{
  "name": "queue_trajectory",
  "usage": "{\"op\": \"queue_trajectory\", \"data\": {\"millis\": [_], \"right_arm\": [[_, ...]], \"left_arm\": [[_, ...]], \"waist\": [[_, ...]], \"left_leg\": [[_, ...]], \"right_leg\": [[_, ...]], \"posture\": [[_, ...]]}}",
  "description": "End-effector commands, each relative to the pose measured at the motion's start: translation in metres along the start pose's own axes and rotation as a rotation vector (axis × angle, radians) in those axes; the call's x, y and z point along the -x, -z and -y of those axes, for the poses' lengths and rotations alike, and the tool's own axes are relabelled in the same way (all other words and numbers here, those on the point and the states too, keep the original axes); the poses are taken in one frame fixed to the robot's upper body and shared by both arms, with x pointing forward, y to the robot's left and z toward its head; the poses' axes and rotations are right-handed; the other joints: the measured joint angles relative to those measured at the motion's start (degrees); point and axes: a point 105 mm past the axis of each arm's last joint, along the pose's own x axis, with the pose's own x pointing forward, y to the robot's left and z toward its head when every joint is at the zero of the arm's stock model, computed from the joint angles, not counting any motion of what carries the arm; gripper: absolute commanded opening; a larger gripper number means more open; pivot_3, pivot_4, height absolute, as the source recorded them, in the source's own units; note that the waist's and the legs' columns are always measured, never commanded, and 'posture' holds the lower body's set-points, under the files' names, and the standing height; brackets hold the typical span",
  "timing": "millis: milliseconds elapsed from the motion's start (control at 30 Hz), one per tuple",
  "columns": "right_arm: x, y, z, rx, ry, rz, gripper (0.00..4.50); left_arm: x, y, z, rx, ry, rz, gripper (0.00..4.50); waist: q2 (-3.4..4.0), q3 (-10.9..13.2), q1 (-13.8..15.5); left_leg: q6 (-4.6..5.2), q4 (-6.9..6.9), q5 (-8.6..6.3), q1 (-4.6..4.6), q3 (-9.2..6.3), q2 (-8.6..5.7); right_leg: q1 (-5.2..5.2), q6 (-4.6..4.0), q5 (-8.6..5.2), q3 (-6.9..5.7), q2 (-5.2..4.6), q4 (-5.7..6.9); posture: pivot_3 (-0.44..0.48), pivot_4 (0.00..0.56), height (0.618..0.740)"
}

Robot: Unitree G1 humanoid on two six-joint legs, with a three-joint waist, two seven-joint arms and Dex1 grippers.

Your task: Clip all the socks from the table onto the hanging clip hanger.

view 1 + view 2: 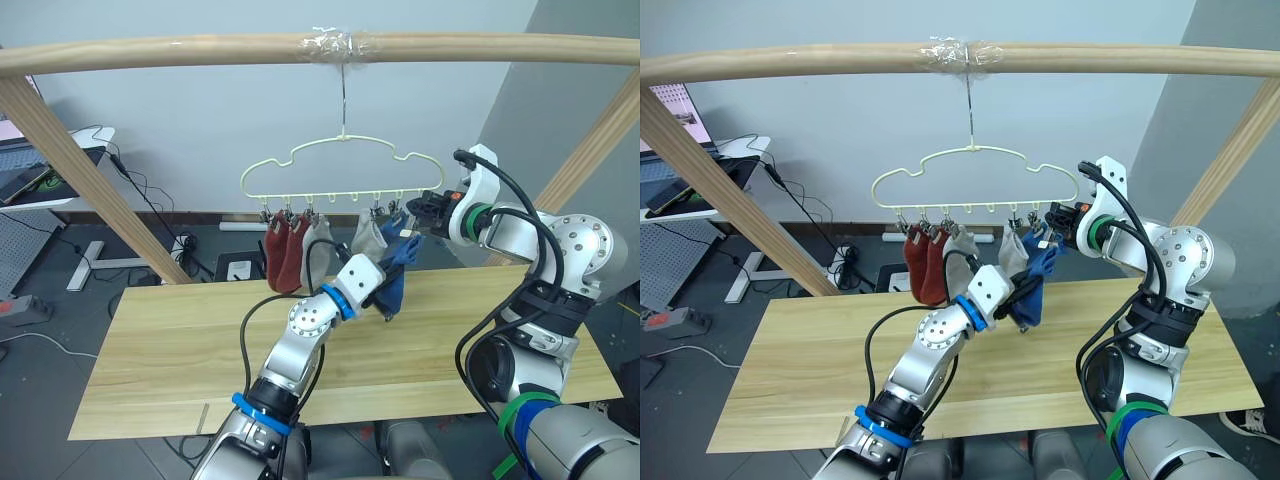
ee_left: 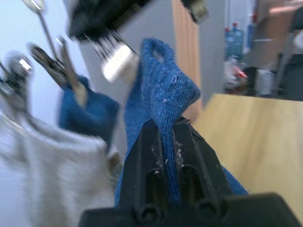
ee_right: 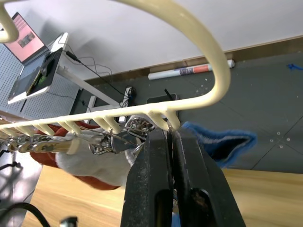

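Under the round wooden rail (image 1: 200, 50), above the long light wooden plank table (image 1: 180, 350): pale yellow-green wire clip hanger (image 1: 340, 150) hung by its hook, row of small grey metal clips along its lower bar. Already clipped, left to right: two rust-red ankle socks (image 1: 284, 250), two light grey ankle socks (image 1: 368, 238), one blue ankle sock (image 2: 87, 113).

Last blue knit ankle sock (image 1: 393, 283) pinched in left gripper (image 2: 164, 137), jaws narrow and closed on the fabric, held up just beside the right end of the bar. Right gripper (image 3: 170, 137) at the hanger's right end, fingers close together around the far-right clip (image 2: 116, 61); presumably squeezing it open, not confirmed.

Risks, as judged:
- Hanger free to swing on its hook; a push from either arm could carry the clip away from the sock edge.
- Clip let go before the cuff sits between its teeth: sock drops to the table.
- Too thin a bite of fabric: slips out under its own weight.

Hard to make out:
- Whether the target clip is actually open.
- Whether sock edge and clip touch.
- Middle part of the held sock, cut off behind the left gripper.
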Motion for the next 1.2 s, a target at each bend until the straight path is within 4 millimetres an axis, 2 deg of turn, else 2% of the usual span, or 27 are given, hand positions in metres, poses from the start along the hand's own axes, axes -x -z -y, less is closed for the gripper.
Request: {"op": "queue_trajectory", "data": {"millis": [33,767,1200], "right_arm": [[0.005,-0.008,-0.006,0.014,-0.012,0.036,0.00],[0.001,-0.003,-0.002,-0.037,0.002,0.025,0.00],[0.001,-0.010,0.000,-0.105,0.004,0.044,0.00]], "left_arm": [[-0.003,-0.013,-0.007,-0.044,-0.039,0.057,0.04],[0.004,-0.022,-0.013,-0.209,-0.089,0.121,0.04],[0.007,-0.024,-0.013,-0.286,-0.115,0.153,0.04]], "waist": [[0.00,0.0,-0.1],[0.00,0.0,-0.1],[0.00,0.0,-0.1]], "left_leg": [[0.00,0.00,0.00,0.00,0.01,0.00],[0.00,-0.01,0.00,-0.02,0.00,-0.01],[0.00,-0.01,0.00,-0.02,0.00,0.00]], "right_leg": [[0.00,0.00,0.00,0.00,0.00,0.00],[0.00,0.01,0.00,0.01,0.00,-0.01],[0.00,0.01,0.00,0.01,0.00,-0.01]], "posture": [[-0.142,0.134,0.740],[-0.147,0.141,0.740],[-0.147,0.142,0.740]]}}
